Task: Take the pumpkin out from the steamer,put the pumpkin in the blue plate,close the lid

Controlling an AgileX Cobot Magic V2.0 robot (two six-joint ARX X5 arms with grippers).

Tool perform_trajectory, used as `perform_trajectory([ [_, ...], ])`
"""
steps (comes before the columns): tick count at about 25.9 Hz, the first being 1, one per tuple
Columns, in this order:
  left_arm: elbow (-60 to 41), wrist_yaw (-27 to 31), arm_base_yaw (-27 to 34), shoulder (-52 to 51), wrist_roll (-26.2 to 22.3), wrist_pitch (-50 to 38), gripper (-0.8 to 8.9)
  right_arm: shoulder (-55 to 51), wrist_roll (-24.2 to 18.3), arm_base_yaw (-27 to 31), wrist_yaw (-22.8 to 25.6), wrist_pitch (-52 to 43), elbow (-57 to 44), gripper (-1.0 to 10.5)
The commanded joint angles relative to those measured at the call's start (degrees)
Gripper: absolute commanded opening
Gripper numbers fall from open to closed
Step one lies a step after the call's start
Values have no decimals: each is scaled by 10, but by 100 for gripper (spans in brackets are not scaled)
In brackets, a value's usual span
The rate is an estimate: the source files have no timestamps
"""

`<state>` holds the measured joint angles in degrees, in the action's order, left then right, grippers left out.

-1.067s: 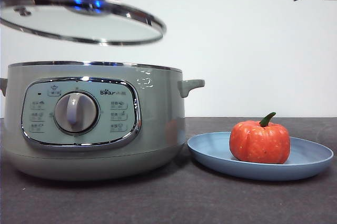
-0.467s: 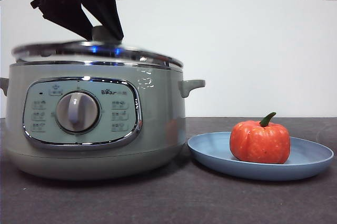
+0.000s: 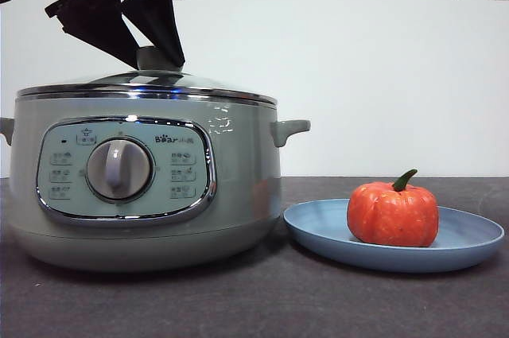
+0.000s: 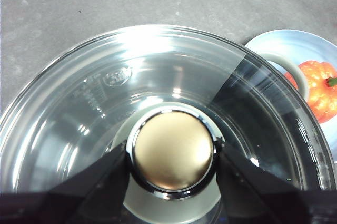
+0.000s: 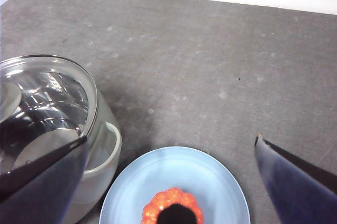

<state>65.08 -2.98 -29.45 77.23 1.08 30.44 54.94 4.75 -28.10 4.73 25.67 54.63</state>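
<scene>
Lid (image 3: 147, 83) sits flat on the steamer (image 3: 143, 187); my left gripper (image 4: 171, 153) pinches its knob at a slant; right gripper (image 5: 168, 182) spread, idle.

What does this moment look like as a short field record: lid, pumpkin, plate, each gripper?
lid: seated on the steamer, rim level
pumpkin: upright on the blue plate, beside the steamer
left gripper: shut on the lid's knob
right gripper: open, holding nothing, raised above the plate
task state: pumpkin moved, lid on, knob not yet released
</scene>
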Motion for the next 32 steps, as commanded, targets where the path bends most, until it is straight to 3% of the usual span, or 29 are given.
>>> perform_trajectory([
  [1, 6, -1, -2, 4, -2, -8, 39, 0, 1, 0, 2, -5, 0, 563],
  [5, 7, 0, -1, 1, -1, -8, 403, 0, 1, 0, 2, -4, 0, 563],
  [6, 7, 1, 0, 0, 0, -9, 446, 0, 1, 0, 2, -4, 0, 563],
  [14, 7, 1, -1, -40, 0, -32, 445, 0, 2, 0, 1, -4, 0, 563],
  [21, 7, 0, -1, -111, -3, 7, 439, -2, 2, 0, -3, 9, 0, 531],
  [25, 7, 0, -1, -156, -31, 40, 392, -3, 2, 0, -3, 43, 0, 360],
  [27, 7, 0, -1, -172, -43, 63, 214, -3, 1, 0, -3, 66, 0, 254],
  [29, 7, 1, -1, -184, -50, 90, -31, -5, 1, 0, -3, 87, 0, 115],
  [31, 6, 8, -1, -194, -66, 112, -8, -9, 1, -1, -3, 108, 0, -24],
  [32, 5, 18, -1, -199, -70, 116, -8, -12, 1, -1, -3, 116, -1, -16],
])
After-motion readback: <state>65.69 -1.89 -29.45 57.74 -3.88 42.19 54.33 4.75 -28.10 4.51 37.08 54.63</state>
